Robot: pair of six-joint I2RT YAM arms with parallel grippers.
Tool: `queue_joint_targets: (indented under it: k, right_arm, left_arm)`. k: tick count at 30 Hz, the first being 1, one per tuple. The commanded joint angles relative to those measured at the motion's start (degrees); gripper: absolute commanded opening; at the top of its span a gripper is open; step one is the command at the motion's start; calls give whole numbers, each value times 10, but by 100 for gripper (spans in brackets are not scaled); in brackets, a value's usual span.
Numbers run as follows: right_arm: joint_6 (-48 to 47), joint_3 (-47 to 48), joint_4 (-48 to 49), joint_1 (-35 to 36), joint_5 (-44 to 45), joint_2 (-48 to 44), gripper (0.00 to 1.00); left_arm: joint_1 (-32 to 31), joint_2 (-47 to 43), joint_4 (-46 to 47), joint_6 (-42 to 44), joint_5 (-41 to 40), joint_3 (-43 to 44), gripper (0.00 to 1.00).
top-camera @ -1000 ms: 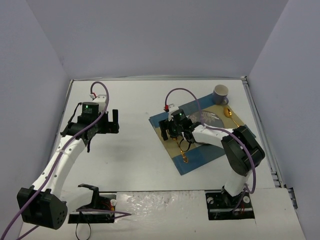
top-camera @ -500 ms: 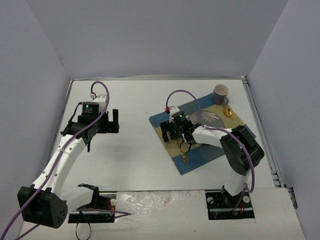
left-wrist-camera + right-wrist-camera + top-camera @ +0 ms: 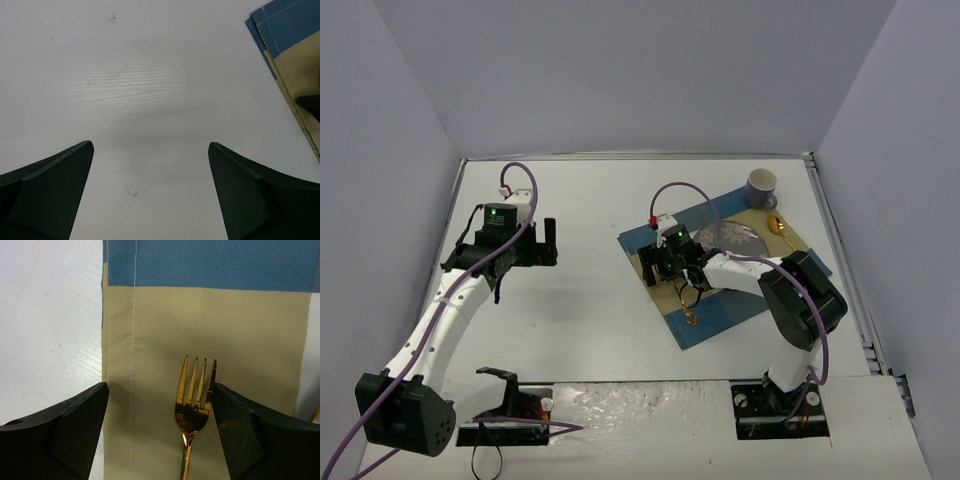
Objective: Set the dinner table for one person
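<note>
Though spread either side of a gold fork on the placemat, grips nothing with the right fingers; holds the left fingers wide and empty, white table beneath them.

White dinner table carrying one checked placemat

The blue-and-beige cloth placemat lies flat on the tabletop, turned at an angle to the table's thin metal rim. Left of the placemat and on its near side the white surface is bare, faintly scuffed and marked. At the placemat's far corner stands a grey-blue mug; whether it rests on the cloth or on the table cannot be told.
</note>
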Motion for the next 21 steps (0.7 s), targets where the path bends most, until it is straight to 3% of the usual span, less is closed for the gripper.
queue_joint_targets:
  k: [1,21]
  right_arm:
    - [1,11,18,8,-12,-3,79]
    - [-9,24,8,20,-14,6,79]
  left_arm:
    - [5,-3,25,-4,2,11,97]
    - [8,-3,26,-5,7,10,97]
